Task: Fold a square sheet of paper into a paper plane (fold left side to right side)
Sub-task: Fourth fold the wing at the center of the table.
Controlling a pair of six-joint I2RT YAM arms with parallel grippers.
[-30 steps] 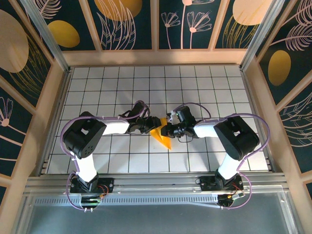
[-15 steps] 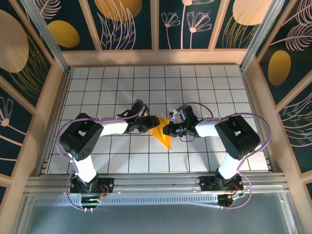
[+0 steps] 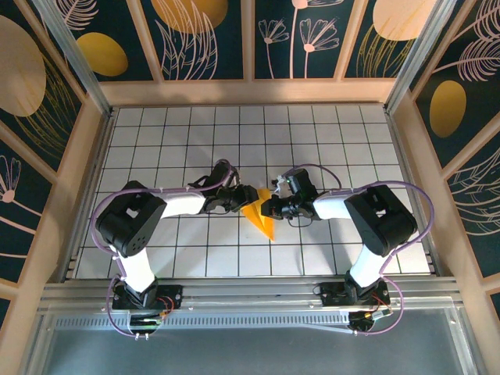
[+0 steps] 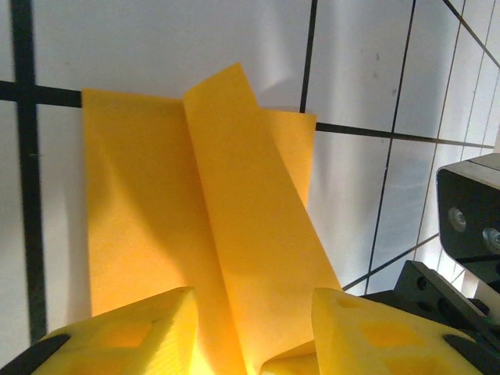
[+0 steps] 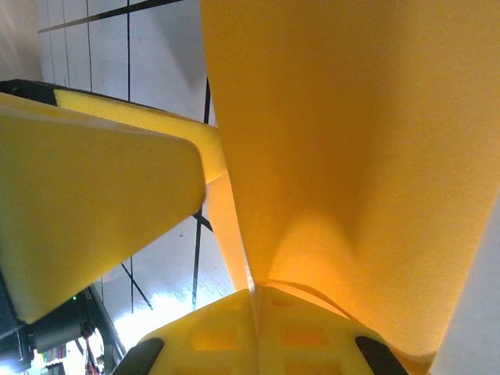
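The paper plane is being held near the middle of the gridded table, with its pointed tip directed toward the near edge. It is being flanked by the left gripper on its left and the right gripper on its right. One raised fold is being pinched between the right gripper's closed fingers. The left gripper's yellow fingers are being held apart, with another raised flap passing through the gap between them, unclamped.
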